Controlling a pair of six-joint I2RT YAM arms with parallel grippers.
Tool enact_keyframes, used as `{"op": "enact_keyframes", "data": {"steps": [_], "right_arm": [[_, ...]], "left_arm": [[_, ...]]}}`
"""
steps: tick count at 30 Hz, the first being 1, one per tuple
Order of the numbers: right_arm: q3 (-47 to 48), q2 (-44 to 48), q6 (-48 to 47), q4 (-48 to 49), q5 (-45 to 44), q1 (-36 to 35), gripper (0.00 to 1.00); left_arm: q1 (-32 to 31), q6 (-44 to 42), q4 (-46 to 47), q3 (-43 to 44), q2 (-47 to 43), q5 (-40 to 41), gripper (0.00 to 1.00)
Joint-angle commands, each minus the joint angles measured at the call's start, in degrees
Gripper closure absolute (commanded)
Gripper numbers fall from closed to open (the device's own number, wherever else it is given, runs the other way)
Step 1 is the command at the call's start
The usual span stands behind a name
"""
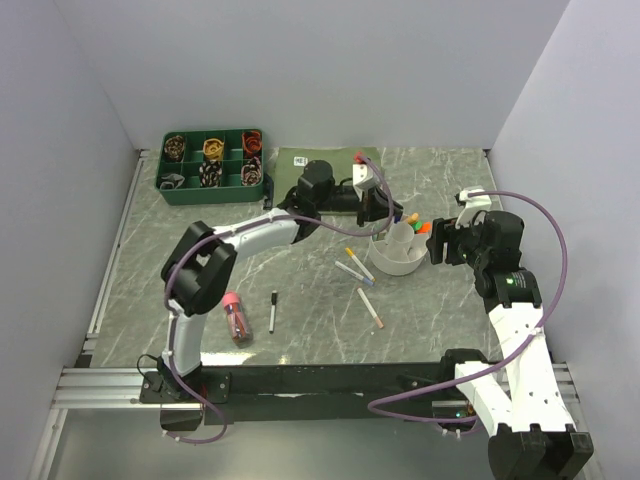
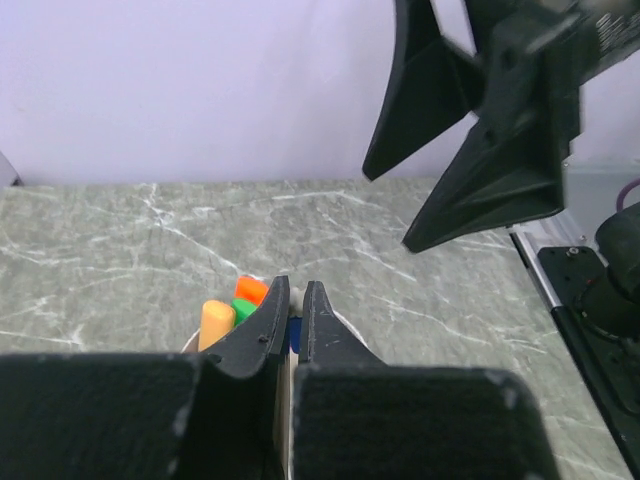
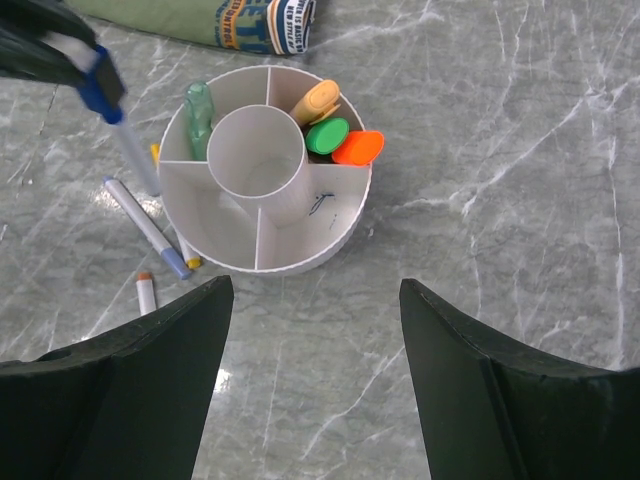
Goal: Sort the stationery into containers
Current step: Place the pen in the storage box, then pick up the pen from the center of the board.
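While the left arm reaches over the organiser, top view, risk: the left gripper (image 1: 378, 225) holds a blue-capped pen (image 3: 130, 150) at the edge of the white organiser (image 1: 400, 266). Released off-line, the pen could hit the rim and roll onto the table (image 1: 310, 335).
Top view, crowding: the right gripper (image 1: 443, 241) sits just beside the organiser on its other side, so the arms could knock if both close in.
Top view, left to sort: three loose pens (image 1: 352, 270) lie near the organiser. A black pen (image 1: 272, 312) and pink-capped tube (image 1: 235, 316) lie well apart from it.
Top view, bystanders: a green tray (image 1: 215, 195) and a folded cloth (image 1: 295, 160) sit at the back, out of the path.
Left wrist view, grip: the fingers (image 2: 262, 335) are pressed almost together on a sliver of blue. The hold is thin, so the pen may swing or slip.
Left wrist view, below: the yellow, green and orange marker caps (image 2: 243, 308) show a section already full, and a drop there could jam.
Right wrist view, aim: the pen hangs tilted and looks to be outside the wall on that side, though depth is hard to judge.
Right wrist view, own jaws: spread wide, with nothing between them.
Right wrist view, room: the central cup (image 3: 255, 150) is empty and a pale green pen (image 3: 198, 110) sits alone in one section.
Right wrist view, clutter: a white pen (image 3: 145, 225) lies at the wall's foot.
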State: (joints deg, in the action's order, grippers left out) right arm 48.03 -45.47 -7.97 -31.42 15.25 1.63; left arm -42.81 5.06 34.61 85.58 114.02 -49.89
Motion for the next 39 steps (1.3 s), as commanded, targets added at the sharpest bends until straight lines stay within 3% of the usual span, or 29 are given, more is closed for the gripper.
{"op": "enact_keyframes", "data": {"steps": [1, 12, 14, 17, 25, 28, 29, 32, 33, 36, 39], "right_arm": [[1.5, -0.7, -0.6, 0.2, -0.6, -0.3, 0.25], [-1.3, -3.0, -0.2, -0.1, 0.7, -0.3, 0.25], [-1.4, -3.6, -0.6, 0.0, 0.8, -0.3, 0.25], [-1.1, -4.8, -0.7, 0.7, 1.1, -0.3, 0.25], [0.3, -5.4, 0.5, 2.6, 1.5, -0.3, 0.25], [0.2, -4.8, 0.7, 2.9, 1.6, -0.3, 0.25], [0.0, -4.5, 0.8, 3.3, 1.7, -0.3, 0.25], [-0.7, -3.4, 1.5, 3.6, 2.6, -0.3, 0.25], [-0.8, -3.0, 1.6, 3.5, 2.8, -0.3, 0.25], [-1.1, -2.3, 1.3, 3.2, 2.3, -0.3, 0.25], [-1.3, -2.5, 2.0, 3.3, 2.5, -0.3, 0.25]], "left_arm": [[-0.5, 2.5, 7.7, 2.0, 3.1, -1.3, 0.99], [0.5, 5.7, 15.6, -0.5, 7.4, -3.8, 0.97], [1.0, 7.1, 17.9, -2.3, 6.9, -3.9, 0.77], [1.3, 5.9, 20.2, -6.0, 4.2, -4.3, 0.59], [1.6, -0.1, 7.7, -10.2, -4.6, -3.6, 0.51], [1.8, -4.3, -4.7, -11.0, -11.4, -0.7, 0.47], [2.0, -8.7, -12.6, -11.4, -13.6, 0.5, 0.38], [2.2, -15.1, -27.6, -12.0, -22.0, 7.6, 0.33], [2.4, -15.9, -37.9, -12.0, -25.1, 12.8, 0.32], [4.2, -11.1, -54.3, -11.1, -28.2, 24.0, 0.29], [5.5, -5.6, -67.0, -8.8, -25.9, 35.4, 0.32]]}}
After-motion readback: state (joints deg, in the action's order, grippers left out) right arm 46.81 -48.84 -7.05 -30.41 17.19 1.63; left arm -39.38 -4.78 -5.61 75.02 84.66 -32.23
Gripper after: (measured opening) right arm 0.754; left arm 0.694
